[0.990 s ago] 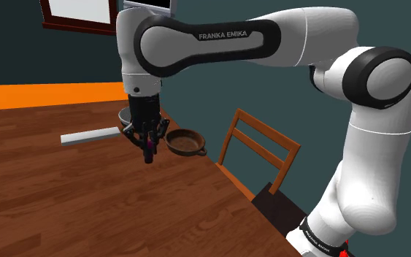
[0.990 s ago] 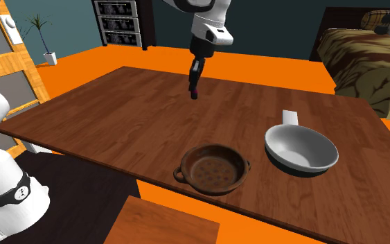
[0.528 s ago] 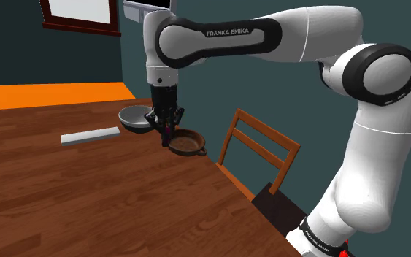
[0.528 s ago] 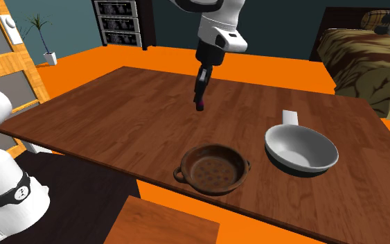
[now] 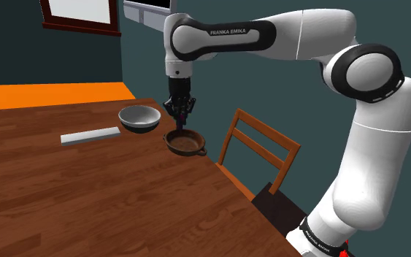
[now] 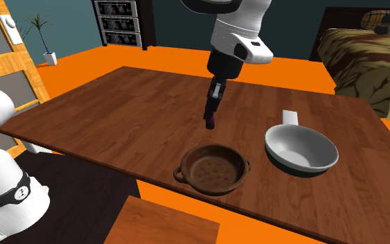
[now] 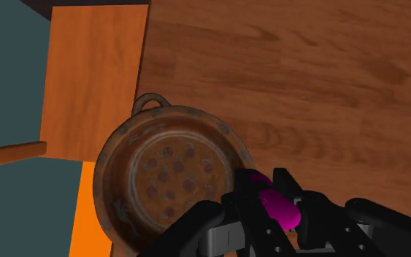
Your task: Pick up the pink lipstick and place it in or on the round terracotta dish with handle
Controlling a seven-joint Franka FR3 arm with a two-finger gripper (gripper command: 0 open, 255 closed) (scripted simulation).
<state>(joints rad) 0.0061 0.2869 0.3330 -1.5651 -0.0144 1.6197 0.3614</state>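
Moved nearer brown dish (image 6: 213,171): end effector (image 6: 212,116) clamped on pink lipstick (image 7: 279,207), airborne.

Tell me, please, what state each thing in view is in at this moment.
gripper: shut on the pink lipstick, raised above the table.
pink lipstick: clasped in the gripper, off the table, not yet set down.
terracotta dish: upright on the table, empty.
white bowl: upright on the table, empty.
grey strip: lying flat on the table.
chair: upright at the table's edge.
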